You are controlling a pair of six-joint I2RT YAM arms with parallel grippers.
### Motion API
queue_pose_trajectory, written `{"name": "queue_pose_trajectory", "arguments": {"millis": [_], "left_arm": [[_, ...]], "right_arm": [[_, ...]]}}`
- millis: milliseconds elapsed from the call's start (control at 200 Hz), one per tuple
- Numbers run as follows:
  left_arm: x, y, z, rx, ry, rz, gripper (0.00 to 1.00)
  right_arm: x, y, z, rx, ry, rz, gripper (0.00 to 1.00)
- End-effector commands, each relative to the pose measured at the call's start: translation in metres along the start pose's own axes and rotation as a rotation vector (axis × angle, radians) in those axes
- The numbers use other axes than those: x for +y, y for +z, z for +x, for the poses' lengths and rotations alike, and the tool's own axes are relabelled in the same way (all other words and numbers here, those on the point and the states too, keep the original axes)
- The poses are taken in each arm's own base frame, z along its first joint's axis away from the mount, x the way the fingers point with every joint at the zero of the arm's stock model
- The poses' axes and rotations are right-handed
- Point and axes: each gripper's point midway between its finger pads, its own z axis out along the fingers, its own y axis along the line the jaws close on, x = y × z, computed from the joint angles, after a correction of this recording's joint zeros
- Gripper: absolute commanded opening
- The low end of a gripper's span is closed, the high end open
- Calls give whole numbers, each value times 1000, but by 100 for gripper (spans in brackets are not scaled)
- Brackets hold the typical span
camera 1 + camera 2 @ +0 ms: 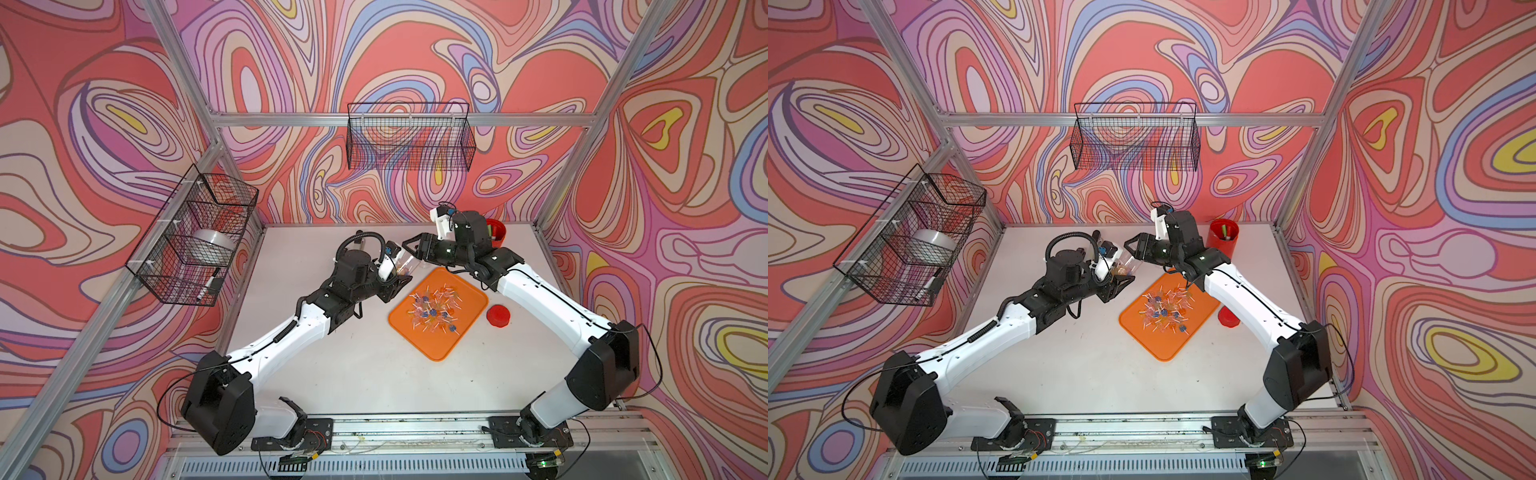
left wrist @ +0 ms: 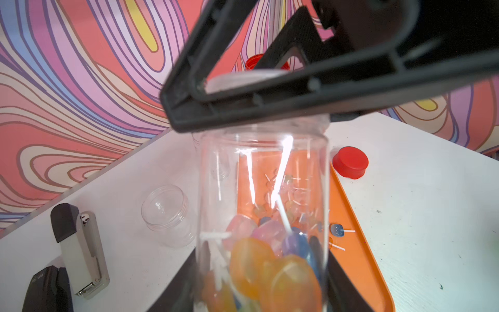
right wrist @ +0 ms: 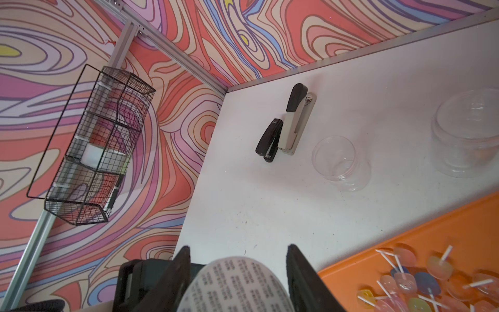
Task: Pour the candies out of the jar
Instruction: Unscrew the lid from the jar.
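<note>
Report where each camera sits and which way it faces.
Top views: stereo pair high above the arms' bases, looking down on the table; left arm and right arm show whole.
Left wrist: on the left arm, looks along the jar between the left fingers toward the tray; right fingers cross its mouth.
Right wrist: on the right arm, looks past the right fingers and a white disc to the staplers.
Shared: both wrist views show tray, staplers, candies.

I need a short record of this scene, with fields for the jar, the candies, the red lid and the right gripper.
jar: clear, held by left gripper
candies: some in jar, many on orange tray
red lid: on table beside tray
right gripper: closing on white printed disc at jar's far end
</note>
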Motion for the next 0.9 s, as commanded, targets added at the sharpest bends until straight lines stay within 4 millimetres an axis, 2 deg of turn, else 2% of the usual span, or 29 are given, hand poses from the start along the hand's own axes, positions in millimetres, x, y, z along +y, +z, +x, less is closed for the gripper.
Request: {"name": "queue_pose_trajectory", "arguments": {"millis": [0, 100, 210, 285, 361, 481, 676, 761, 891], "left_arm": [[-3, -12, -35, -104, 41, 10, 0], [-14, -16, -38, -117, -3, 133, 0], [-23, -37, -56, -222, -102, 350, 0], [-29, -46, -62, -246, -113, 426, 0], [-37, -50, -63, -235, -103, 474, 0], [-42, -51, -65, -230, -108, 521, 0], [-38, -47, -63, -221, -122, 502, 0], [-34, -45, -61, -212, -122, 474, 0], [-25, -42, -57, -206, -121, 401, 0]], "right_arm": [[21, -5, 1, -6, -75, -105, 42], [55, -16, 5, 15, -215, -288, 33], [93, -40, 17, 55, -354, -508, 31], [109, -55, 26, 75, -414, -606, 30], [115, -66, 31, 84, -454, -649, 28], [116, -73, 35, 90, -482, -648, 27], [107, -65, 28, 73, -456, -578, 29], [97, -56, 17, 47, -408, -502, 39], [70, -47, -8, -24, -302, -342, 65]]}}
